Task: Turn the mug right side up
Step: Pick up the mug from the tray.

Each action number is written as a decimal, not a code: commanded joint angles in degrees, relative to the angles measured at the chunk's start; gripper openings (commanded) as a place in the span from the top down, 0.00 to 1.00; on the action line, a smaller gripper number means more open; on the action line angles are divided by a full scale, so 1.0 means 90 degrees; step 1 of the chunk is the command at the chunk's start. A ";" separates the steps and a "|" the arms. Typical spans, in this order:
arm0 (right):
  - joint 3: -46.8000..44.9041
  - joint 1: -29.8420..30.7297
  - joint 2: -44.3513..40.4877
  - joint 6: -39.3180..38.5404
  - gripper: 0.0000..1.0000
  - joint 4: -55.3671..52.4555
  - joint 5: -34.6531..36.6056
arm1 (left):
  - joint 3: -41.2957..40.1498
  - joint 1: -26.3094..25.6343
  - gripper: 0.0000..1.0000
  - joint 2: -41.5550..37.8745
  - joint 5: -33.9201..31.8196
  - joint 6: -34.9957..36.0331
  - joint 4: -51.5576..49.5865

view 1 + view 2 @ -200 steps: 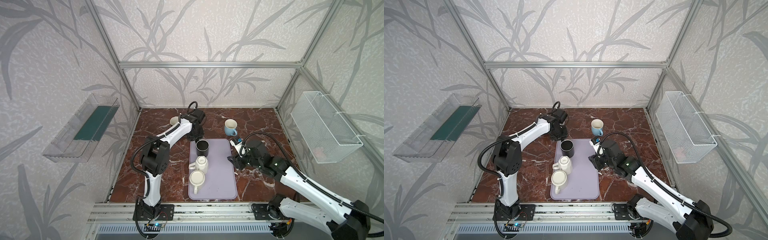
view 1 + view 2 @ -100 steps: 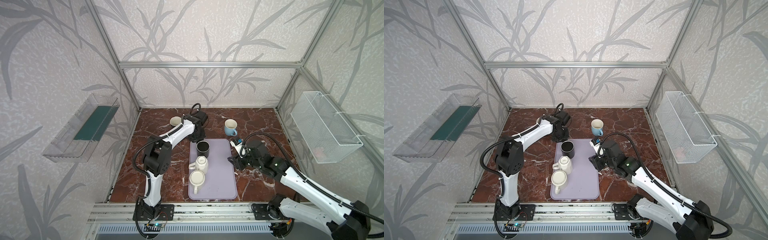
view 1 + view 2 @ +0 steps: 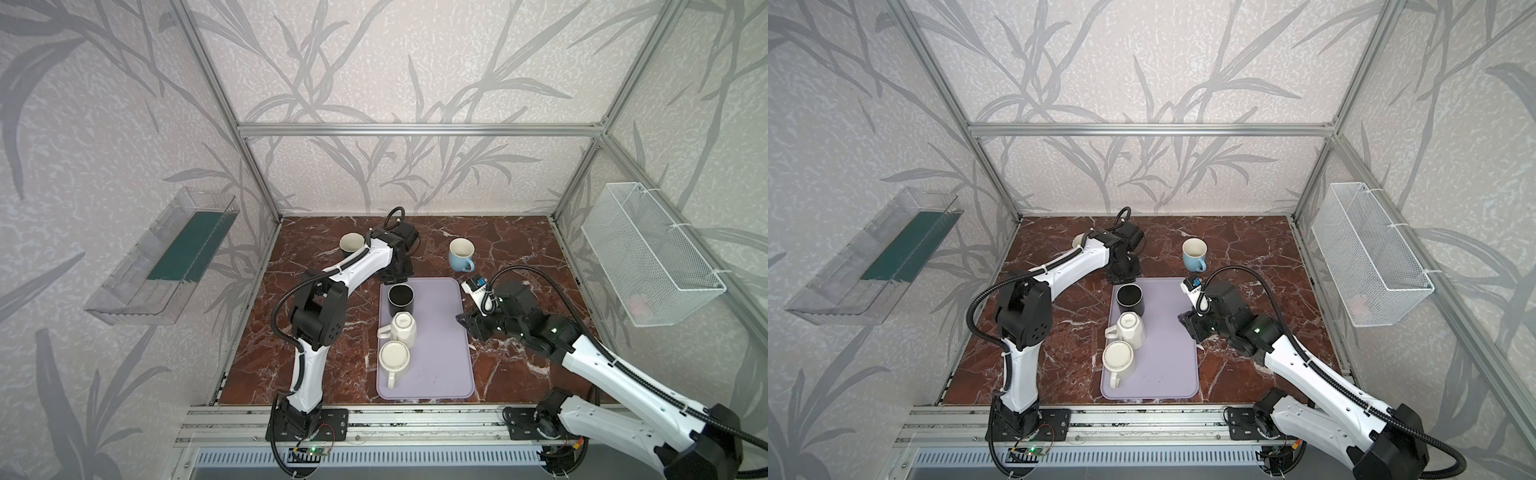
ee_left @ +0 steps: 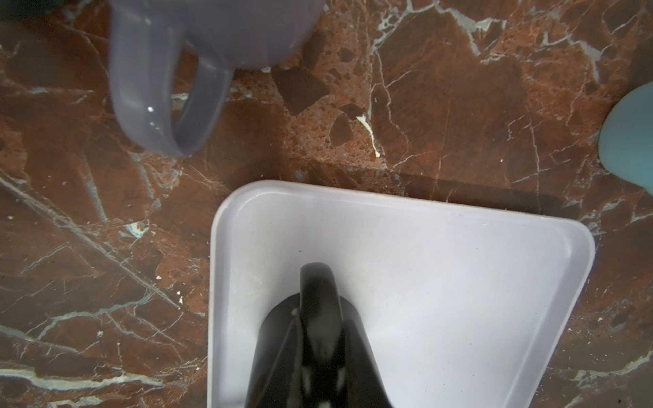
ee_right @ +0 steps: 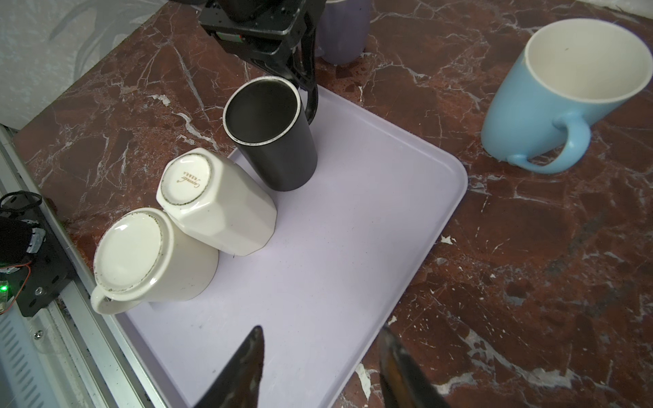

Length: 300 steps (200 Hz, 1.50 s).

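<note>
A black mug [image 3: 401, 299] [image 5: 272, 141] stands at the back left corner of the lilac tray [image 3: 440, 353] [image 5: 353, 229], with a dark, pale-ringed disc on top. My left gripper [image 3: 397, 274] [image 3: 1121, 274] reaches down behind it and is shut on its handle [image 5: 311, 102] [image 4: 318, 296]. In front of it two white mugs stand upside down, one faceted [image 3: 403, 328] [image 5: 215, 201] and one round [image 3: 394, 357] [image 5: 141, 254]. My right gripper [image 3: 469, 328] [image 5: 323, 353] hovers open over the tray's right edge, holding nothing.
A blue mug [image 3: 461, 253] [image 5: 565, 92] stands upright on the marble behind the tray. A lilac-grey mug [image 3: 351, 243] [image 4: 212, 35] stands upright at the back left. A wire basket [image 3: 648, 257] hangs on the right wall and a clear shelf [image 3: 166, 257] on the left.
My left gripper has narrowed its jaws around the black mug's handle. The right arm has stayed put.
</note>
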 commanded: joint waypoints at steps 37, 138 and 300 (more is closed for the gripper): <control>-0.0087 -0.0062 -0.0031 0.0033 0.49 -0.0029 0.0126 | 0.0196 -0.0012 1.00 -0.0446 0.0119 0.0726 0.0276; -0.0379 -0.0261 0.0166 0.0401 0.49 0.0713 -0.0197 | -0.0453 -0.0014 1.00 -0.1043 0.1667 0.1883 0.1718; -0.0505 -0.1756 0.1048 0.1747 0.48 0.3687 -0.2365 | -0.1494 0.0096 1.00 -0.1978 0.4308 0.2607 0.4147</control>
